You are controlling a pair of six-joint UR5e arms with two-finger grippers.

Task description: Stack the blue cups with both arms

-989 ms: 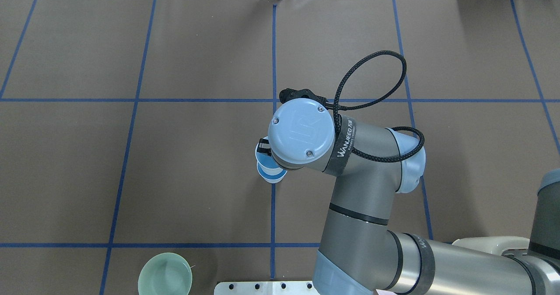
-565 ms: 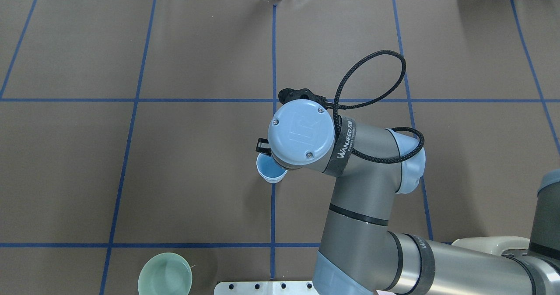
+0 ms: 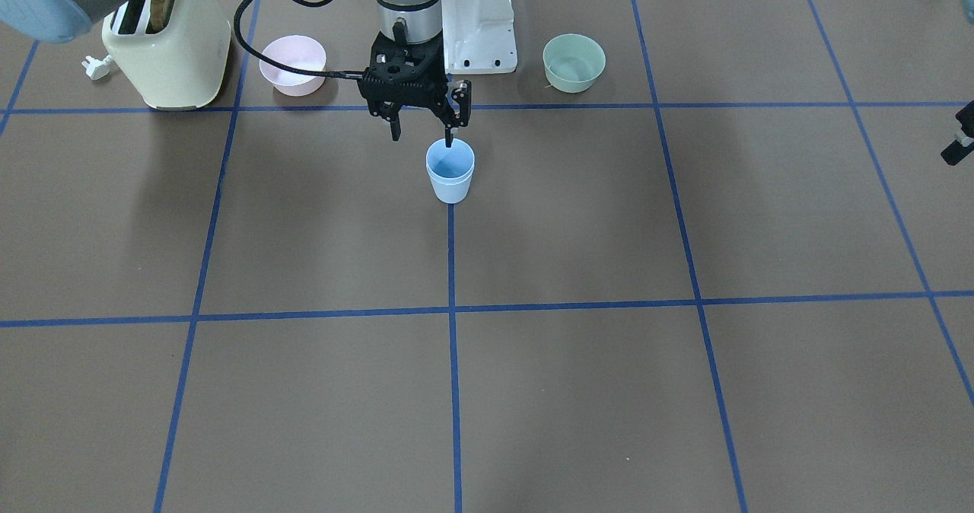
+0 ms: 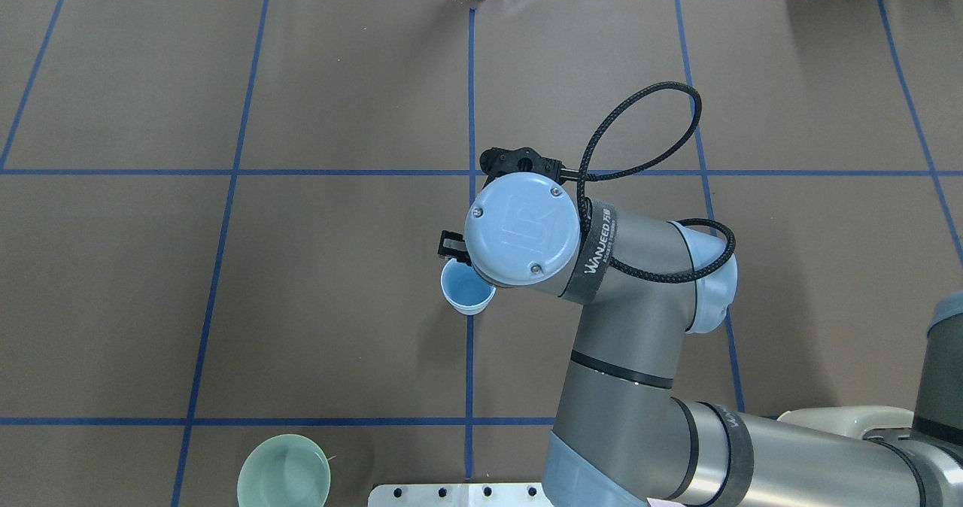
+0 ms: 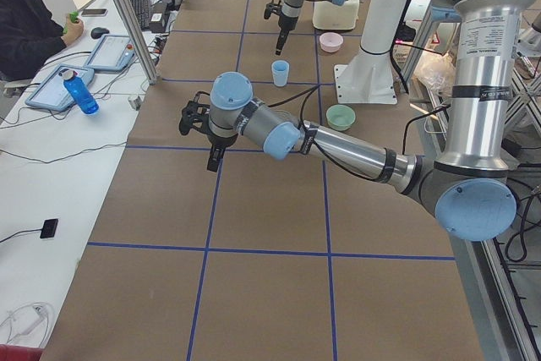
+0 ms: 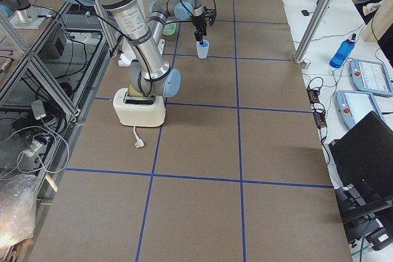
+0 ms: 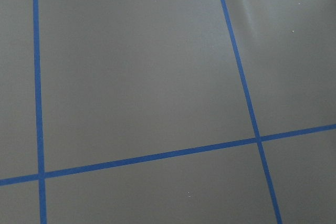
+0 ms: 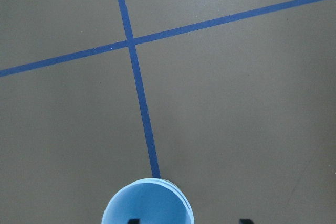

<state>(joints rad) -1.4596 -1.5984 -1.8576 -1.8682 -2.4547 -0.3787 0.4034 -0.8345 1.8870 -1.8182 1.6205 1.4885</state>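
Note:
The two blue cups [image 3: 450, 172] stand nested as one stack on the centre tape line, upright. The stack also shows in the overhead view [image 4: 467, 296]. The right wrist view shows a doubled rim [image 8: 147, 202]. My right gripper [image 3: 422, 135] hangs just above the stack, open and holding nothing. One fingertip [image 3: 450, 141] is over the rim, the other is off to the side. My left gripper [image 3: 956, 148] is far off at the table's side, over bare mat. I cannot tell whether it is open or closed.
A green bowl [image 3: 574, 62] and a pink bowl [image 3: 292, 64] sit near the white pedestal [image 3: 479, 26]. A cream toaster [image 3: 167, 41] stands beyond the pink bowl. Brown mat with blue tape lines surrounds the stack.
The upper cup, held higher and offset a second ago, has dropped fully into the lower one. The right gripper has let go of it and its wrist has shifted slightly.

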